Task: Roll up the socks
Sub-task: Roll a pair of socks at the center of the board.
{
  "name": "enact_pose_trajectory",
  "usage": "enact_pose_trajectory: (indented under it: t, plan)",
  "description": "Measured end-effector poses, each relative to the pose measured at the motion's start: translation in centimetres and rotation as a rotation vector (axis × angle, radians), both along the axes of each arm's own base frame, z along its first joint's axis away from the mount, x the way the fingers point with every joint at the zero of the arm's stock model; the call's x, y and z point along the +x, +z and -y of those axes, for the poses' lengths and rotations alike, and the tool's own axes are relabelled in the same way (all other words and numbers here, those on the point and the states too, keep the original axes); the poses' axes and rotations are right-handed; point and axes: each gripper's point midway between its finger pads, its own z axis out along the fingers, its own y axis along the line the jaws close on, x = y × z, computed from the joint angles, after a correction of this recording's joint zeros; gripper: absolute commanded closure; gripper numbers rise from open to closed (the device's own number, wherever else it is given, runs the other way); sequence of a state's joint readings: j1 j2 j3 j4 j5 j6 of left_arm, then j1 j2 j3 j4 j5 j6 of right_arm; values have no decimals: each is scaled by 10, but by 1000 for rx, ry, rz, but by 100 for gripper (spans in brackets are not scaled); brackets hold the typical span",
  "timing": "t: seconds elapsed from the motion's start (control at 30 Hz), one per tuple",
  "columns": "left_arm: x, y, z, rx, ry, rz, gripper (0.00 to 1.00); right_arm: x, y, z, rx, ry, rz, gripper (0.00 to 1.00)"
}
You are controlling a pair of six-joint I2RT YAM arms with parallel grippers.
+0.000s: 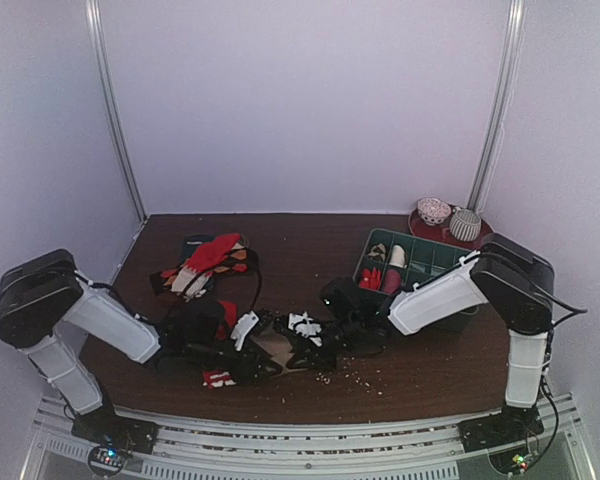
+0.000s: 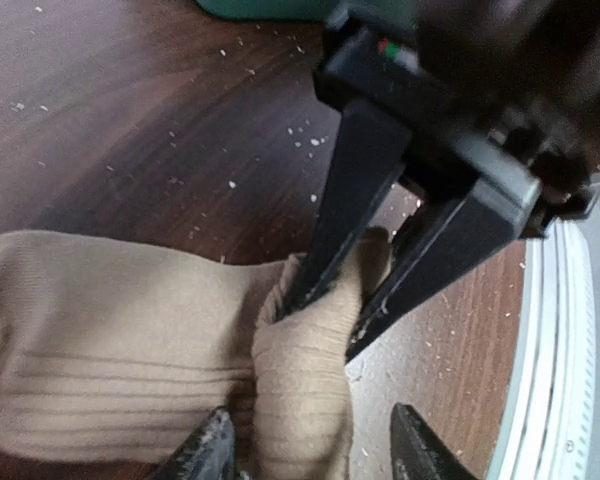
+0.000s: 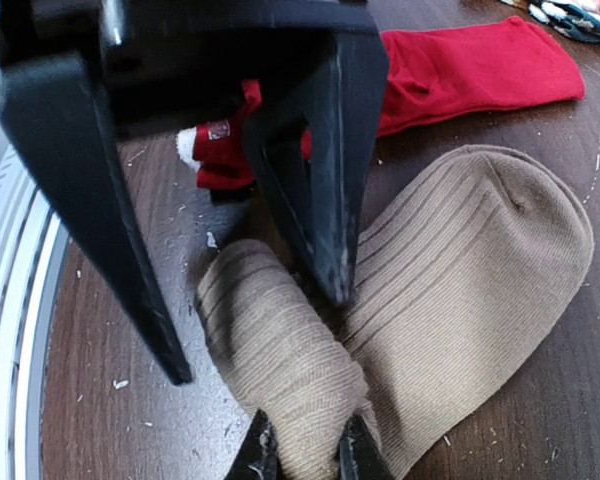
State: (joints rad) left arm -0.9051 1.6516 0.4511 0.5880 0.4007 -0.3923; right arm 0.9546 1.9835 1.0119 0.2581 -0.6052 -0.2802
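Dark table [image 1: 310, 240]; right fingers [image 3: 258, 458] pinch folded tan sock [image 3: 480, 250].

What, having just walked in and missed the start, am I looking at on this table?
Two robot arms are working together on a tan sock near the front of the table. The right gripper is pinched shut on a bunched fold of it. The left gripper is open, with one finger on each side of that fold. The red sock lies flat beyond, untouched. The tan sock is not a finished roll.
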Motion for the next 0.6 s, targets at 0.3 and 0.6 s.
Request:
enact_pose_trajectory:
  t: [0.3, 0.6]
  plan:
    - [32, 33, -8, 69, 38, 86, 73, 3, 1, 3, -7, -89, 18, 94]
    - [52, -13, -16, 192, 63, 22, 100, 6, 1, 13, -24, -144, 38, 94]
